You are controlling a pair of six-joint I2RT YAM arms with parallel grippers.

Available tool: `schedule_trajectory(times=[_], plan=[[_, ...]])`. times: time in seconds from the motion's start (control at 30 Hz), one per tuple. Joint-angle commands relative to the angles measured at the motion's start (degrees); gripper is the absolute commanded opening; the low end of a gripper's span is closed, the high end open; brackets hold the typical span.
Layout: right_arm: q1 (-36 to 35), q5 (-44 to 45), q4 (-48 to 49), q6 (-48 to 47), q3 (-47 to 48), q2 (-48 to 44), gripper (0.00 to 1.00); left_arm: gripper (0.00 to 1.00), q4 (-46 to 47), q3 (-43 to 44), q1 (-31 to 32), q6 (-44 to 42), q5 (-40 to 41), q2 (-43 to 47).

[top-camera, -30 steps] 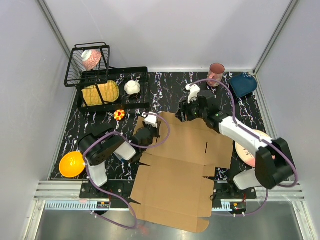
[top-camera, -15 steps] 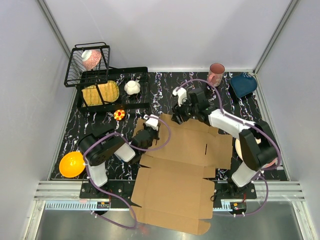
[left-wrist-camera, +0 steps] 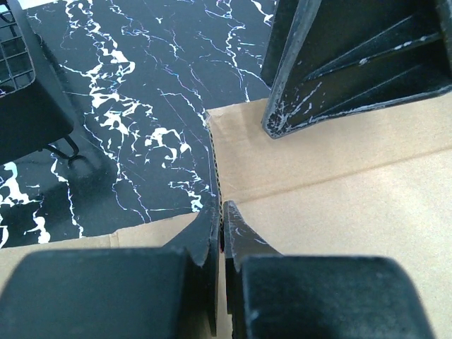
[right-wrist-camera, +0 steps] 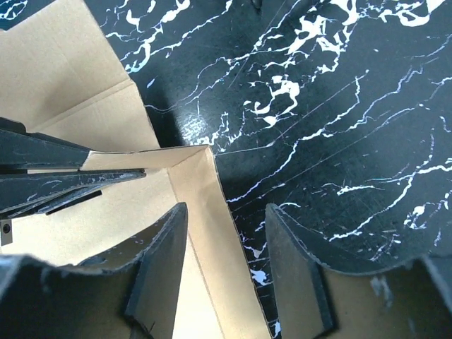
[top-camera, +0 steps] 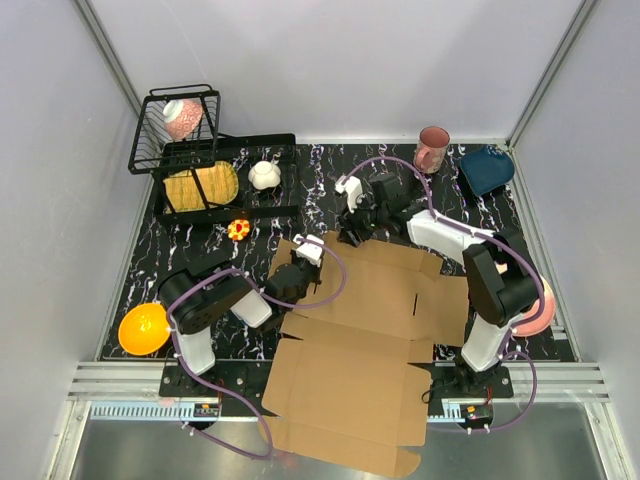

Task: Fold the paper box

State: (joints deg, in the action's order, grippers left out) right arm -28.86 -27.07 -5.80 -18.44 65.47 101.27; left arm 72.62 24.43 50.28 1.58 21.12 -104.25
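Observation:
The paper box (top-camera: 360, 340) is a large flat brown cardboard sheet with flaps, lying across the middle of the table and over its near edge. My left gripper (top-camera: 300, 262) is at the sheet's far left flap. In the left wrist view the gripper (left-wrist-camera: 222, 212) is shut on the flap's thin corrugated edge (left-wrist-camera: 215, 162), which stands upright. My right gripper (top-camera: 350, 232) is open at the sheet's far left corner. In the right wrist view the gripper (right-wrist-camera: 226, 212) straddles a raised cardboard edge (right-wrist-camera: 205, 191), one finger (right-wrist-camera: 159, 261) over the cardboard and the other over the table.
A black dish rack (top-camera: 200, 150) stands at the far left, with a white object (top-camera: 264, 175) in it. Also on the table are a small red-yellow toy (top-camera: 238, 229), a pink cup (top-camera: 432, 148), a blue bowl (top-camera: 487, 168), an orange bowl (top-camera: 143, 328) and a pink plate (top-camera: 535, 310).
My right gripper has moved left along the sheet's far edge to its far left corner. My left gripper has stayed shut on the left flap, and the sheet has shifted slightly.

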Motion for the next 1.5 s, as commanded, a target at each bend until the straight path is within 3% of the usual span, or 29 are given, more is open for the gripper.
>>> schedule_trajectory(times=[0.0,0.3,0.53,0.6,0.63,0.73,0.83,1.03,1.17,1.33,1.47], plan=[[0.0,-3.6,-2.0,-1.8,2.1,2.1,0.52,0.00,22.8,-0.4,0.5,-1.2,0.9,2.4],[0.1,-2.1,-0.5,0.0,-1.4,3.0,0.41,0.00,22.8,0.2,0.4,-3.3,1.7,3.4],[-0.1,-1.6,-1.9,1.3,-0.8,2.3,0.14,0.04,22.8,0.3,0.5,-3.0,3.4,3.1],[-0.1,0.3,-3.0,1.9,-0.3,1.7,0.05,0.10,22.8,0.3,0.5,-2.8,5.3,3.2],[-0.1,1.4,-3.2,2.1,-0.3,0.8,0.03,0.26,22.7,0.4,0.5,-2.9,6.0,3.3],[-0.6,6.7,-3.5,2.3,-1.2,-3.3,0.00,0.60,22.2,0.1,0.6,-3.2,8.0,5.7],[-1.6,12.7,-4.0,0.2,-2.2,-8.6,0.00,0.74,19.9,-0.4,0.6,-3.3,10.1,10.8],[-5.9,23.6,-7.7,-7.1,-3.7,-17.1,0.00,0.82,-3.9,1.6,1.0,1.2,11.8,28.5],[-10.7,33.9,-3.7,-12.8,-8.7,-21.3,0.00,0.85,-31.5,6.2,1.0,8.3,15.4,37.1],[-17.3,50.8,5.9,-19.4,-16.9,-20.9,0.00,0.87,-47.6,9.3,1.0,13.1,22.1,41.3],[-20.6,57.5,12.5,-23.8,-20.1,-18.4,0.00,0.89,-57.8,11.7,0.1,16.7,22.9,42.3]])
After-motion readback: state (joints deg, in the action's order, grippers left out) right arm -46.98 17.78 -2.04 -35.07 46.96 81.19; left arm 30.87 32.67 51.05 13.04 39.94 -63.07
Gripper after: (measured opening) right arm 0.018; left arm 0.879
